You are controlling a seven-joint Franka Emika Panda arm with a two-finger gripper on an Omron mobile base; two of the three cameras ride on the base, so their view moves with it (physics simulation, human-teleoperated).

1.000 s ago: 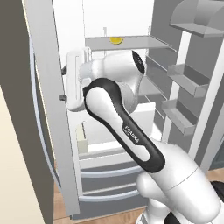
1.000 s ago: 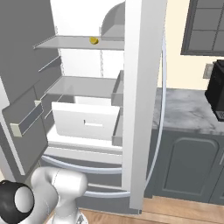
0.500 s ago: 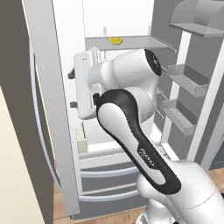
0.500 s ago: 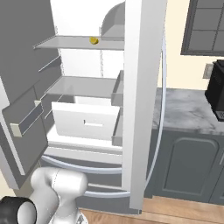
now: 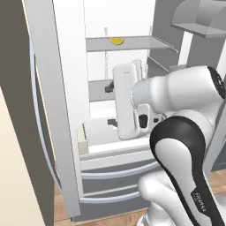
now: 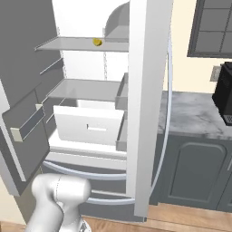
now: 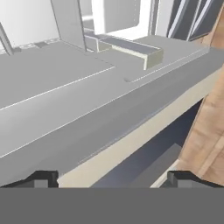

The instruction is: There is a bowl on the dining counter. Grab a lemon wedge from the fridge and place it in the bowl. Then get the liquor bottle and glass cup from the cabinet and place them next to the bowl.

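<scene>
On the top shelf (image 5: 132,43) of the open fridge (image 5: 66,110), toward its left half in the left base view, lay the lemon wedge (image 5: 117,41), a small yellow piece sitting flat on the grey shelf surface. The same wedge (image 6: 97,42) appeared in the right base view, again on the upper shelf (image 6: 77,44), around the middle of the shelf's depth. Below it in that view came a second grey shelf (image 6: 86,89), and under that a white drawer (image 6: 88,125) with a slot handle. Left of the drawer stood the open fridge door (image 6: 25,90) with its grey bins (one pale tab showed at a bin's corner).

Moving right in the left base view, the white arm (image 5: 176,132) rose in front of the fridge, its wrist turned so that the gripper (image 5: 110,103) pointed left, well apart from the wedge. The dark fingertips (image 7: 41,178) stood far apart at the bottom of the hand view, with nothing between them: the hand was wide open and empty.

Farther right in the right base view, a grey stone counter (image 6: 195,113) ran over dark cabinet doors (image 6: 192,174), and a black appliance (image 6: 224,93) stood on it at the edge.
</scene>
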